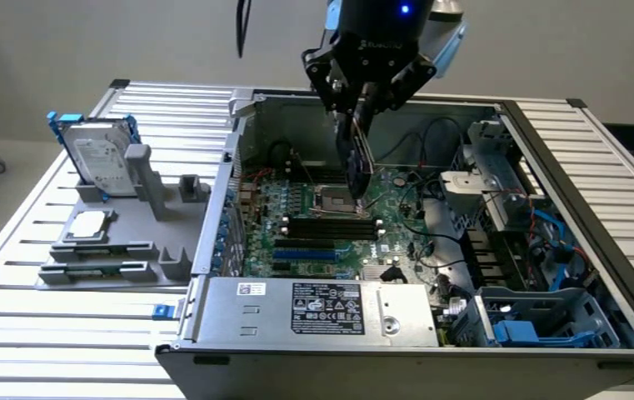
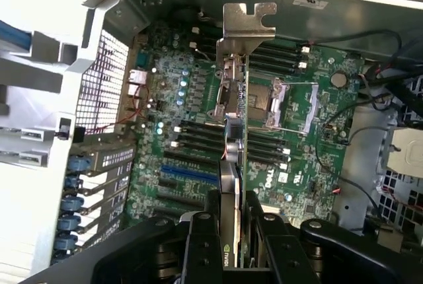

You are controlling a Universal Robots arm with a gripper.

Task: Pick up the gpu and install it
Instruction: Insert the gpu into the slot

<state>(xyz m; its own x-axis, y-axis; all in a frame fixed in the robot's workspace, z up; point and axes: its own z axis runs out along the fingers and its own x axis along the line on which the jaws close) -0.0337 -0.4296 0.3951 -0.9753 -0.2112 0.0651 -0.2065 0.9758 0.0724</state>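
The black pincer [image 1: 359, 107] stands partly closed, clenched on the upper edge of the gpu [image 1: 356, 158], a thin green circuit board with a black cooler and a silver end bracket [image 2: 248, 23]. The card hangs edge-down inside the open grey metal computer case [image 1: 294, 125], over the green motherboard [image 1: 328, 221] beside its processor socket [image 2: 291, 102].

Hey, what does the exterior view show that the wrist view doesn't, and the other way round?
Exterior view: the silver hard drive standing in a grey rack beside the computer case, and the labelled power supply. Wrist view: the silver end bracket of the gpu. Both: the gripper shut on the gpu above the motherboard.
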